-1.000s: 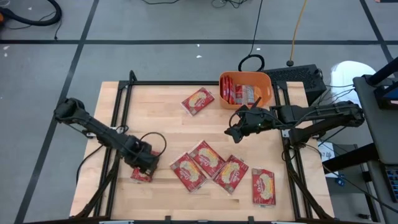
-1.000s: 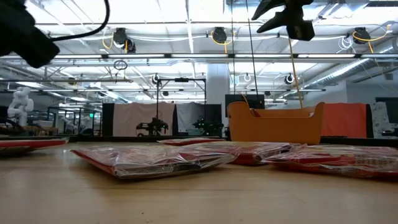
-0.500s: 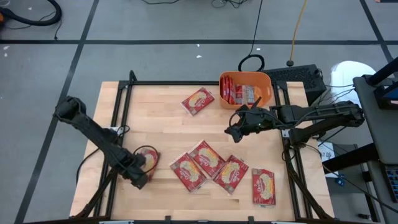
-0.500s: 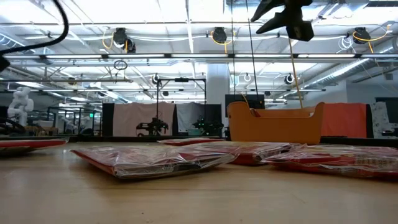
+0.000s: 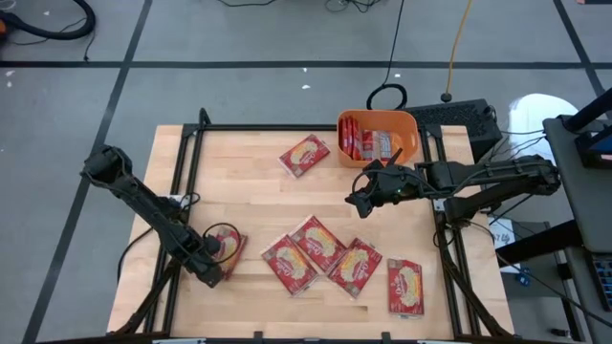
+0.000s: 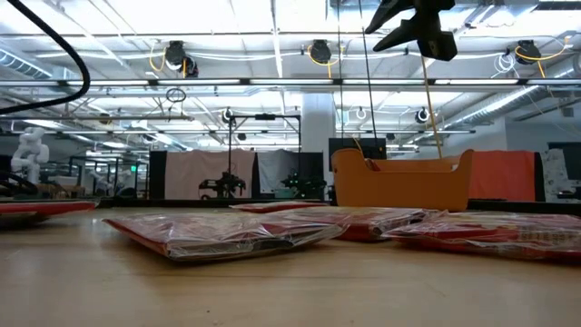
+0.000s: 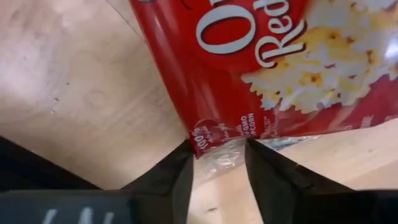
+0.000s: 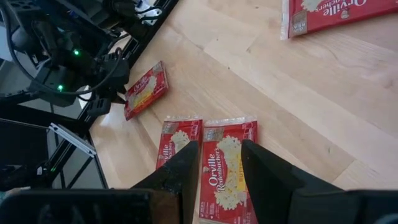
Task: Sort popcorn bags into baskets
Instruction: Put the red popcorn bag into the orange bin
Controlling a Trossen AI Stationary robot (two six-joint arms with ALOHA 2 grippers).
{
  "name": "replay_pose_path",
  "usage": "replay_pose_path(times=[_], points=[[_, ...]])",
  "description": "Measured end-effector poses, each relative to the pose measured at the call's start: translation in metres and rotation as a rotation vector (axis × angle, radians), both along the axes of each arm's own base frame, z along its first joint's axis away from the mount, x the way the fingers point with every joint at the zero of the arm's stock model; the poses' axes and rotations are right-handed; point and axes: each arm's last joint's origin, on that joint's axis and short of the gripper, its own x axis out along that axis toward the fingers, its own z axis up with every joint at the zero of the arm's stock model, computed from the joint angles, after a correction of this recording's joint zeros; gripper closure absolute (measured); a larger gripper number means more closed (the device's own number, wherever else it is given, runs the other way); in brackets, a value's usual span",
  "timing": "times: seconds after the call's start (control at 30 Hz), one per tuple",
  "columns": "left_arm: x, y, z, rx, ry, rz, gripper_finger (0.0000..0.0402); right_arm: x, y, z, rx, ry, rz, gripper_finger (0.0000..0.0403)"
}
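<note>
The left gripper [image 5: 216, 269] is down at the near left part of the light wooden slatted table [image 5: 249, 191]. Its two dark fingers [image 7: 180, 177] stand apart, one on each side of the clear crimped end of a flat red plastic popcorn packet [image 5: 229, 247] with a yellow-cream popcorn picture. In the left wrist view this packet [image 7: 273, 68] lies flat on the wood, its sealed corner between the fingertips; whether the pads actually press the film cannot be told.

The right gripper [image 5: 355, 203] hangs in the air above the table's far right half, holding nothing, its fingers [image 8: 186, 171] parted with a narrow gap.

Just beyond the right gripper, at the far right table edge, sits the orange rectangular plastic tub [image 5: 406, 124] with rounded corners. Red packets [image 5: 368, 143] stand on edge inside it.

A single loose packet [image 5: 304, 155] lies flat to the left of the right gripper, near the tub. Toward the near edge from the right gripper, three packets [image 5: 320, 253] overlap in a fanned cluster. A further packet [image 5: 405, 286] lies alone, just to the right of that cluster, near the table's near right corner.

In the low view the tub [image 6: 401, 182] stands behind the flat packets [image 6: 222, 232] in the foreground.
</note>
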Motion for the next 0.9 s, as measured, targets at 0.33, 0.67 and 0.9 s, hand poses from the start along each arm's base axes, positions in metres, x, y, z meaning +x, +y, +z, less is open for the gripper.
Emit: replay_pose_path(times=[0.33, 0.67, 0.9], points=[[0.001, 0.0, 0.007, 0.066, -0.039, -0.181, 0.0393, 0.0, 0.0, 0.0, -0.004, -0.006, 0.002, 0.0289], [0.016, -0.003, 0.027, 0.229, -0.212, -0.256, 0.0399, 0.002, 0.0, 0.003, -0.002, -0.033, 0.005, 0.0289], [0.032, 0.003, 0.056, 0.399, -0.276, -0.36, 0.04, 0.005, 0.001, 0.006, -0.014, -0.08, 0.025, 0.0289]])
